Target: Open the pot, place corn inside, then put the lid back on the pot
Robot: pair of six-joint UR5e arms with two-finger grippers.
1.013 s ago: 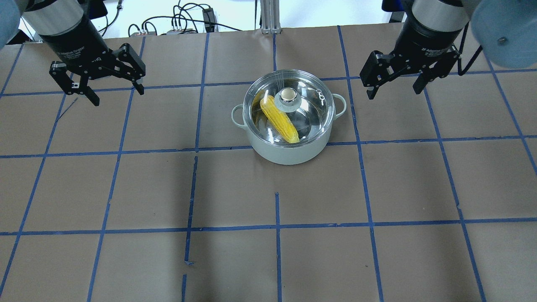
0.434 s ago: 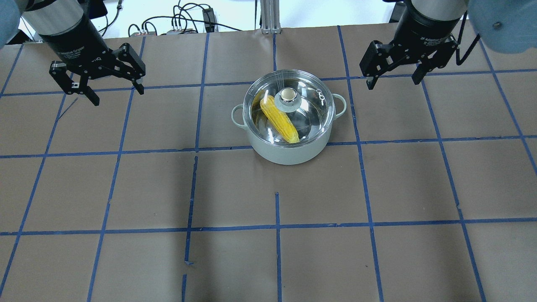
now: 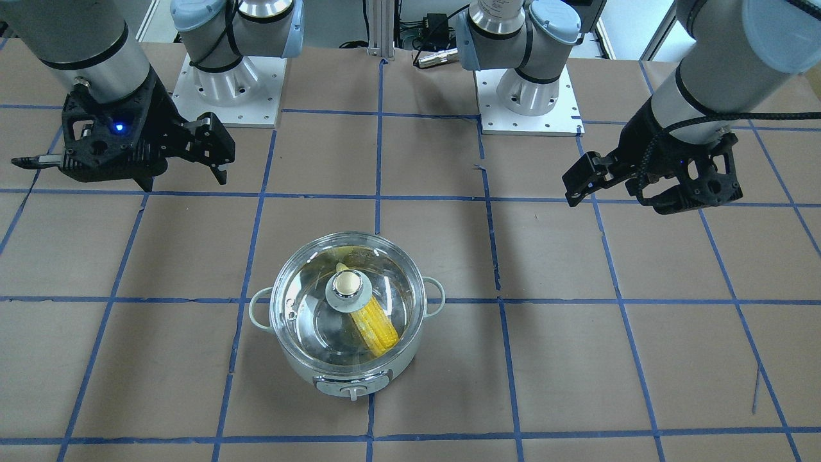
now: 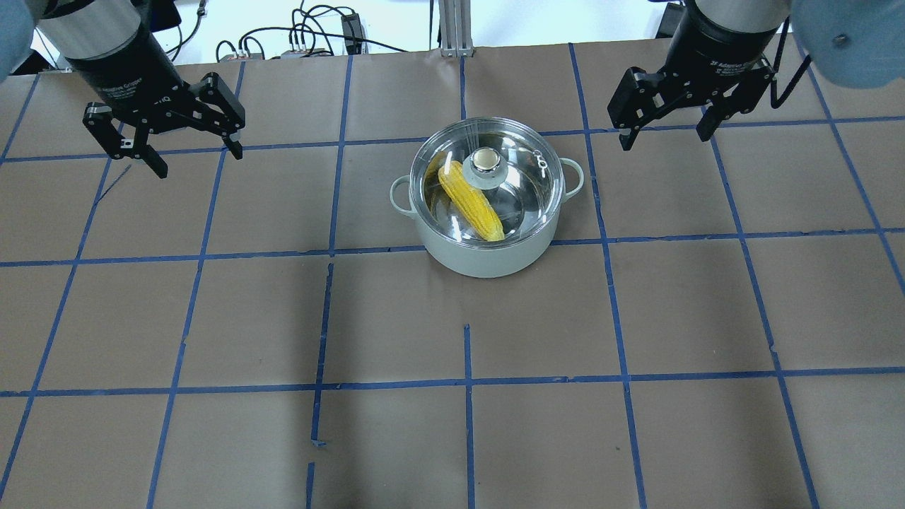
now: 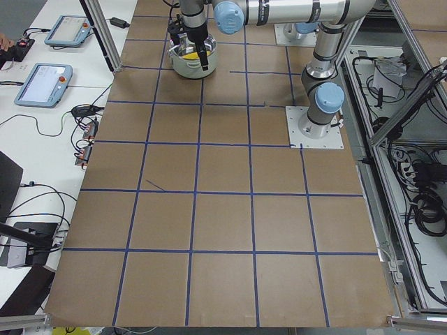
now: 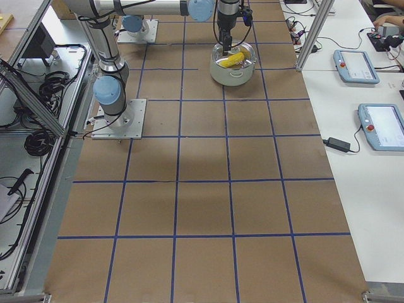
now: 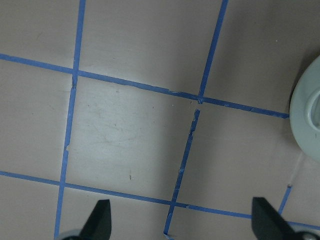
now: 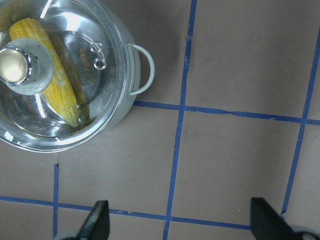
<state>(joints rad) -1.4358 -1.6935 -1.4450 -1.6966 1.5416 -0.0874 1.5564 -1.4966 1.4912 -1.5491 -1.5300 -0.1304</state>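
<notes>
Toward twelve o'clock, at the far end of the table [image 5: 223, 230], the pot [image 5: 183, 68] stands partly hidden behind the left gripper [image 5: 194, 59], which hangs in front of it. The left arm's base [image 5: 318, 115] sits at two o'clock, and two tablets [image 5: 43, 80] lie at ten.

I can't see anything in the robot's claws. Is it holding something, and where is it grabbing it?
Nothing is held. The left gripper and the right gripper are open and empty, away from the pot.
</notes>
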